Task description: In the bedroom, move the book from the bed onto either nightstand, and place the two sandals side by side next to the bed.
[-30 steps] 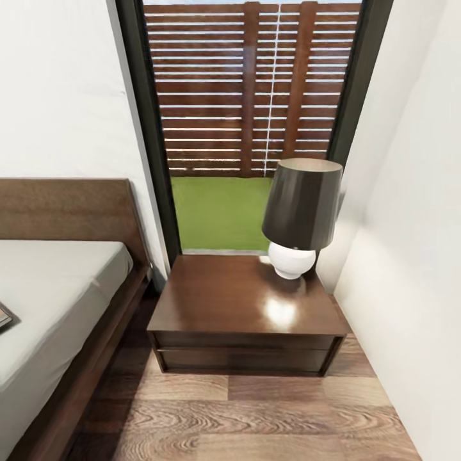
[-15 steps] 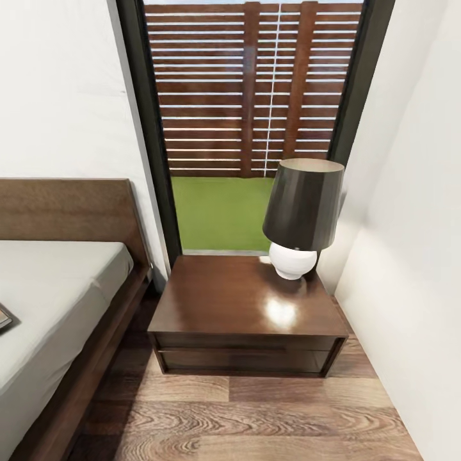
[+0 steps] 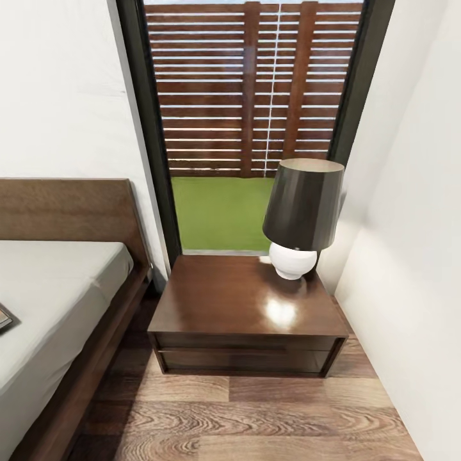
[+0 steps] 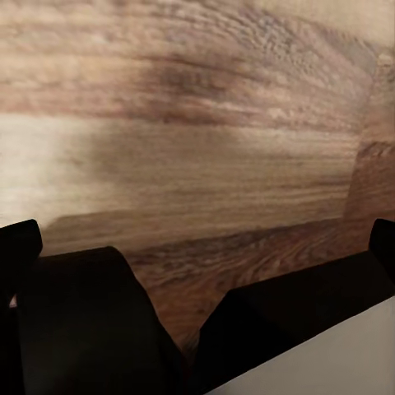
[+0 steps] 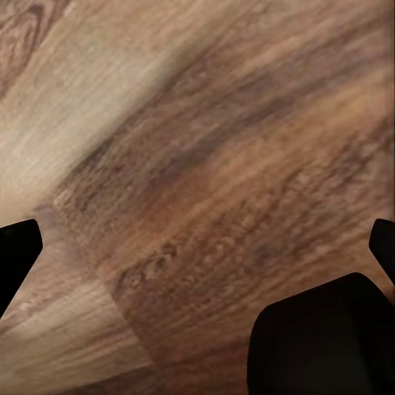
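A: What is lying nearest in the head view?

B: The wood-plank floor [image 3: 256, 416] is running across the foreground. At the left, the bed [image 3: 70, 378] is stretching along it, its grey mattress [image 3: 51, 301] sitting in the dark frame, and a sliver of the book [image 3: 5, 318] is showing at the picture's left edge, lying on the mattress.

A: And past that?

B: The nightstand [image 3: 246, 307] is standing on the floor just beside the bed, its drawer front facing the camera. A lamp [image 3: 301, 214] with a dark shade and a white round base is resting on the back right corner of that surface. The headboard [image 3: 64, 208] is rising behind the mattress.

A: Farthest?

B: A tall dark-framed window [image 3: 250, 121] is showing grass and a slatted wooden fence, with white walls [image 3: 57, 96] on both sides.

A: The pincers?

B: The left pincer [image 4: 197, 239] and the right pincer [image 5: 197, 247] are each looking down at floor planks; their dark fingertips are sitting at opposite picture edges, so both are spread wide, holding nothing.
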